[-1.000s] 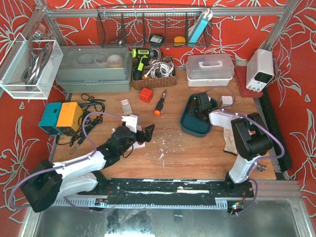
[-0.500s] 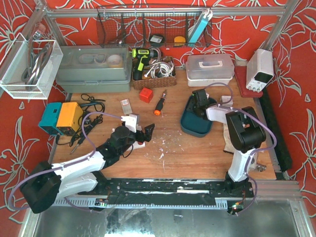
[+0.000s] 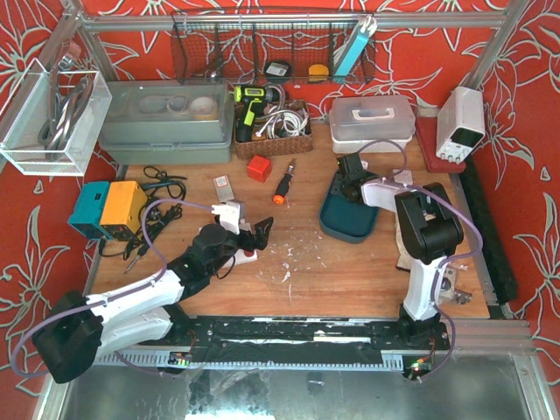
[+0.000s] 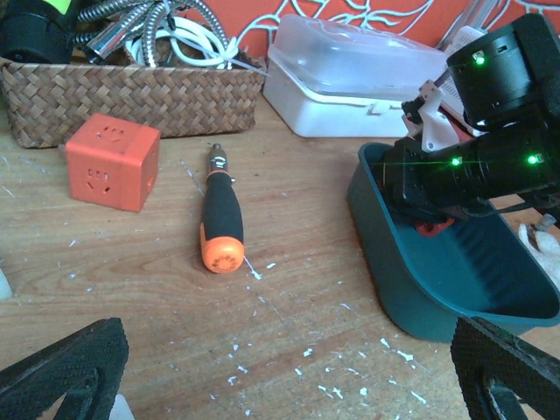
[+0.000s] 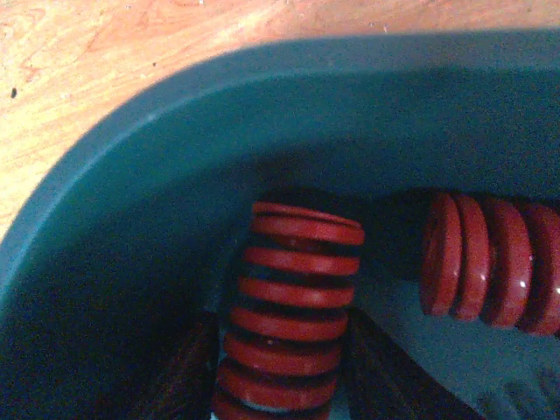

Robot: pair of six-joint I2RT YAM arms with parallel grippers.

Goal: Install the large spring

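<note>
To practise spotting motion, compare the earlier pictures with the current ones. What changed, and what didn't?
The right tool shifted toward the far rim of the teal bin as its arm swung leftward. It is partly open around a red spring. The left tool stayed open, and the screwdriver and red cube did not move.

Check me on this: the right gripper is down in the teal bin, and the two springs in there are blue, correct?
No, the springs are red, not blue; the right wrist view shows it. The right gripper is indeed down in the teal bin.
</note>
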